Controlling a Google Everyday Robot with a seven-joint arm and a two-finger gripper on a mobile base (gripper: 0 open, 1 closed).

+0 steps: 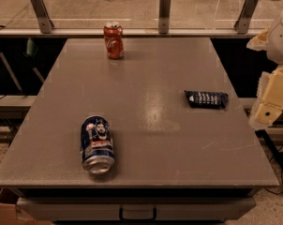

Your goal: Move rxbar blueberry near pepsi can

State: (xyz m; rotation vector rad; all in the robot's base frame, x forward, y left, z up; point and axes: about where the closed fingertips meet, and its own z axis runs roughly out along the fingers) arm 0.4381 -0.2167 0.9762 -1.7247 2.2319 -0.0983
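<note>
The rxbar blueberry, a flat dark navy wrapper with white lettering, lies on the right side of the grey table. The pepsi can, dark blue with a man's face and a silver end, lies on its side near the front left. My gripper shows as cream-coloured arm parts at the right edge of the view, off the table's side and just right of the bar, touching nothing.
An orange-red can stands upright at the back of the table. A rail with metal posts runs behind the table. A drawer handle sits below the front edge. A cardboard box is on the floor at the front left.
</note>
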